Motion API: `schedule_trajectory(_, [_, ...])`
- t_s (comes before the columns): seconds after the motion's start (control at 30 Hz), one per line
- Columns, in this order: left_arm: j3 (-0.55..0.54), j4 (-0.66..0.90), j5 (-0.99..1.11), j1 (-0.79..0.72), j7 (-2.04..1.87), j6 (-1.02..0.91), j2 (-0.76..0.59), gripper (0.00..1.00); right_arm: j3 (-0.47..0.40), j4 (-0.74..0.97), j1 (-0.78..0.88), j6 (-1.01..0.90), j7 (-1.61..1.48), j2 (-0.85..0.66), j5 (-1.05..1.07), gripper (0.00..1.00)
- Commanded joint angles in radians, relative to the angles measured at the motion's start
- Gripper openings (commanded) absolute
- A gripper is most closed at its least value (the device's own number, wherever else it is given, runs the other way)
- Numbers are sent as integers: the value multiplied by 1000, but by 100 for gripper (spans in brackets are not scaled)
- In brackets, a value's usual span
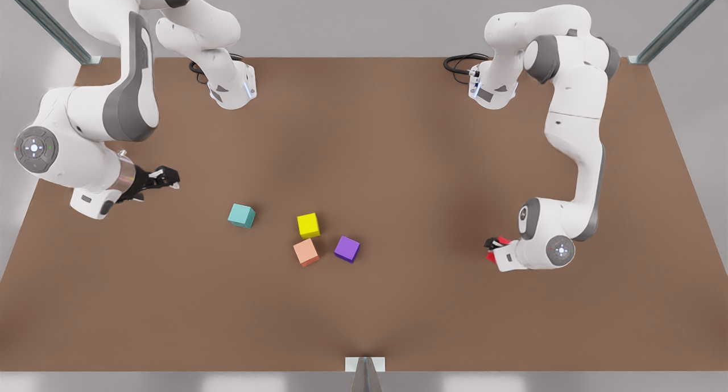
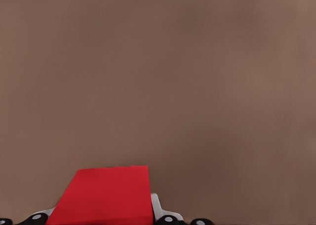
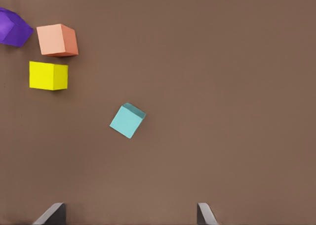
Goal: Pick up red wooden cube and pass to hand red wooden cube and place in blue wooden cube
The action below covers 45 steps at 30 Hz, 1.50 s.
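The red wooden cube (image 2: 106, 195) sits between the fingers of my left gripper (image 2: 103, 212), which is shut on it. In the front view this gripper (image 1: 492, 250) is low over the table at the front view's right, with the red wooden cube (image 1: 491, 258) partly hidden by the hand. The blue wooden cube (image 1: 242, 215), teal in colour, rests on the table left of centre. My right gripper (image 1: 168, 178) hangs open to the left of and behind it. Its wrist view looks down on the blue wooden cube (image 3: 127, 120), well beyond the spread fingertips (image 3: 52, 214).
A yellow cube (image 1: 308, 225), a salmon-orange cube (image 1: 306, 252) and a purple cube (image 1: 347, 248) cluster near the table's middle, between the two grippers. The brown table (image 1: 398, 153) has metal frame posts at its back corners.
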Motion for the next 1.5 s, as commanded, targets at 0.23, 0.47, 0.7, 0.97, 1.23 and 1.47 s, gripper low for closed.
schedule_trajectory(0.23, [-445,350,-599,-42,-590,-38,251,51,96,218,28,47,-713,481,996,100])
schedule_trajectory(0.47, [-497,460,-900,-65,-441,-71,371,51,96,152,163,470,-1612,559,1194,100])
schedule_trajectory(0.7, [-508,443,-889,-96,-352,-71,374,52,113,34,179,533,-2027,529,1413,100])
schedule_trajectory(0.97, [-476,443,-888,-93,-260,-58,388,52,148,-93,172,499,-2198,483,1499,100])
schedule_trajectory(1.23, [-478,439,-897,-93,-240,-36,400,52,192,-95,170,486,-2234,496,1554,100])
schedule_trajectory(1.47, [-481,440,-902,-94,-243,-21,402,52,220,-95,170,487,-2247,512,1562,100])
